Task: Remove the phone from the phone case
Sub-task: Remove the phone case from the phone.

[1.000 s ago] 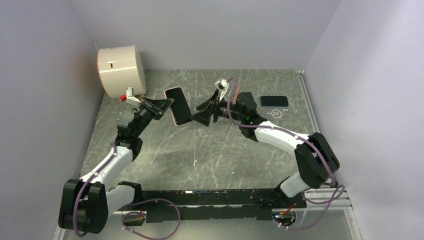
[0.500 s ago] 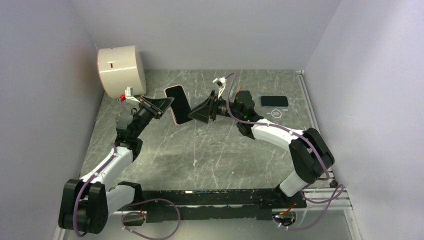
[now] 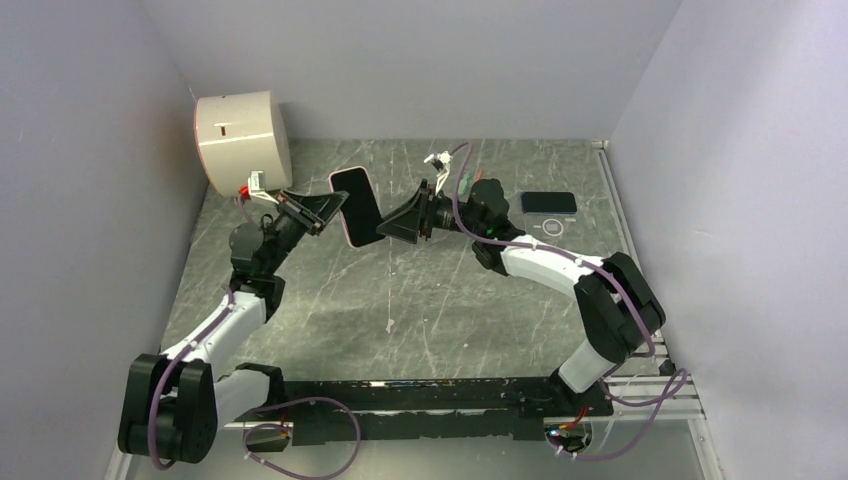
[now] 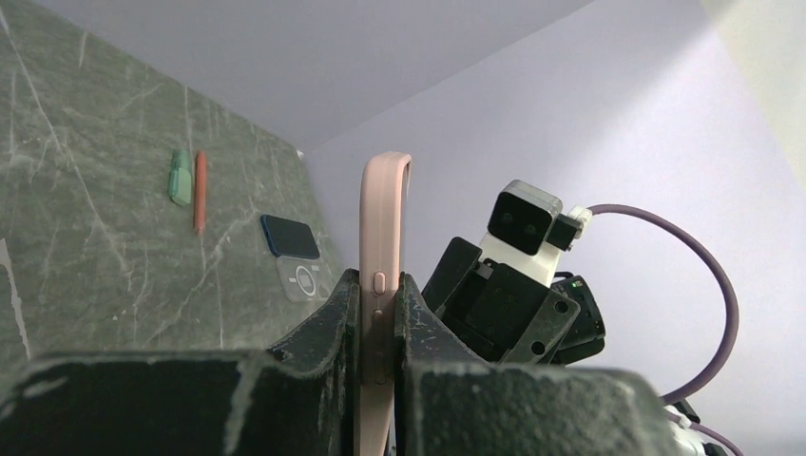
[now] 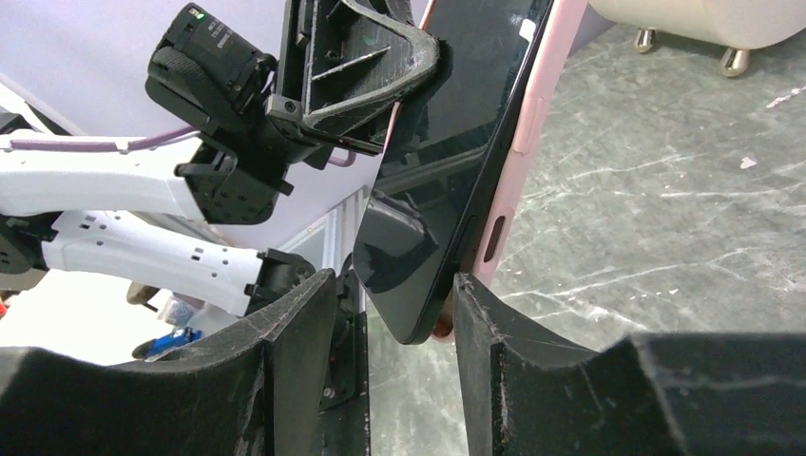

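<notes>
A black phone (image 3: 357,205) in a pink case (image 3: 346,236) is held upright above the table. My left gripper (image 3: 325,212) is shut on the case's side edge; the left wrist view shows the case (image 4: 383,218) edge-on between my fingers (image 4: 333,323). My right gripper (image 3: 395,228) is open, with its jaws either side of the phone's lower corner. In the right wrist view the phone (image 5: 456,142) has that corner lifted out of the pink case (image 5: 532,123). The right-hand finger (image 5: 504,351) touches the case's edge; the other finger (image 5: 295,361) stands apart from the phone.
A white cylindrical device (image 3: 243,140) stands at the back left. A second dark phone (image 3: 548,202) and a clear phone case with a white ring (image 3: 553,226) lie at the back right. A green marker (image 4: 180,177) and an orange pen (image 4: 200,190) lie at the back of the grey marble table (image 3: 420,300).
My right gripper has partly closed at the phone's lower corner. My left gripper has kept its hold and risen slightly.
</notes>
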`<state>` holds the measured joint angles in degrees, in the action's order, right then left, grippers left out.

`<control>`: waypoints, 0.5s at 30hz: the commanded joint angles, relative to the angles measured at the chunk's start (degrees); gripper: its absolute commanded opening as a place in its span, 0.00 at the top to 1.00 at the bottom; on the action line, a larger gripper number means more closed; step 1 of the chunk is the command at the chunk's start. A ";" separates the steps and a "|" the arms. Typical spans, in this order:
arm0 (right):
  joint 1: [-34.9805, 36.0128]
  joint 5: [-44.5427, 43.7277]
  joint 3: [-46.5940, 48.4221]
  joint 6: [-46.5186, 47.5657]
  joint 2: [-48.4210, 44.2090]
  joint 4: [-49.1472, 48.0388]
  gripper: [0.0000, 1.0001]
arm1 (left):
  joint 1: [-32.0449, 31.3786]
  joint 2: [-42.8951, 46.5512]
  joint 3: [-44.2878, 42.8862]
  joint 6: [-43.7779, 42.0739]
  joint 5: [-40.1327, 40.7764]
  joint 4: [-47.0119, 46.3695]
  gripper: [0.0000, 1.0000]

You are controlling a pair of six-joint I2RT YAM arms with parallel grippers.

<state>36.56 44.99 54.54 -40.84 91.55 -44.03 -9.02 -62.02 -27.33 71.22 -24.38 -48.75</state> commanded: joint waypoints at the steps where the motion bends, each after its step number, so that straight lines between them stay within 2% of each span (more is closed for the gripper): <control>1: 0.89 3.26 3.98 -2.43 0.53 -5.13 0.50 | -0.21 -1.24 -0.31 2.73 -2.50 -9.41 0.97; 8: 1.15 2.88 6.41 -4.08 2.26 -5.73 0.50 | -0.99 -2.34 0.24 5.10 -3.32 -13.56 0.97; 15: 1.17 3.27 9.47 -5.05 4.01 -6.55 0.51 | -2.81 -1.15 0.00 3.83 -2.90 -12.19 0.98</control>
<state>36.36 46.63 59.48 -44.45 95.09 -44.71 -9.28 -64.62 -26.68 74.17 -24.36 -56.77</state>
